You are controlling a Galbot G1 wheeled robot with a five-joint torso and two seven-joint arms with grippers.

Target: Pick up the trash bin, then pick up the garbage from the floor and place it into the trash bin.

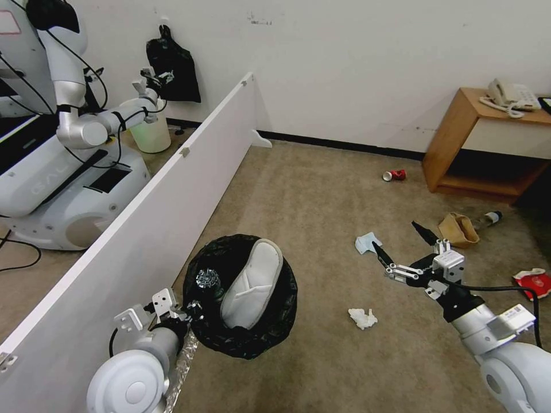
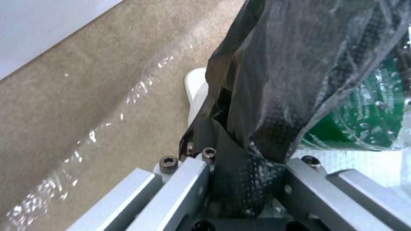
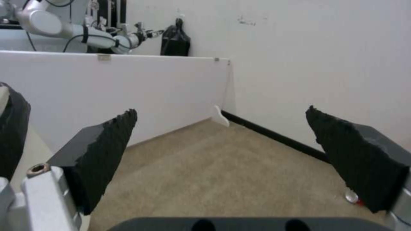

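Black crinkly plastic lines the small round trash bin [image 1: 241, 298], folded over its rim and held up off the tan carpet floor [image 1: 310, 195] beside a long white partition board [image 1: 143, 212]. Inside lie a white slipper [image 1: 252, 284] and a clear plastic bottle with a green label [image 1: 209, 282]. The left end effector [image 1: 181, 312] is clenched on the bin's near rim, its metal fingers [image 2: 188, 179] pinching the black liner, with the left arm reaching up from the lower left of the head view. The right end effector [image 1: 402, 244] hangs above the carpet to the right of the bin with its black jagged fingertips [image 3: 111, 141] spread wide and nothing between them; the forearm slants in from the lower right corner. On the floor lie a light-blue face mask [image 1: 366, 242] just beside that end effector, a crumpled white tissue [image 1: 363, 318] nearer the robot, a brown paper bag [image 1: 458, 229], a red packet [image 1: 534, 282] and, farther off near a wooden side table [image 1: 459, 137], a red can [image 1: 395, 175].
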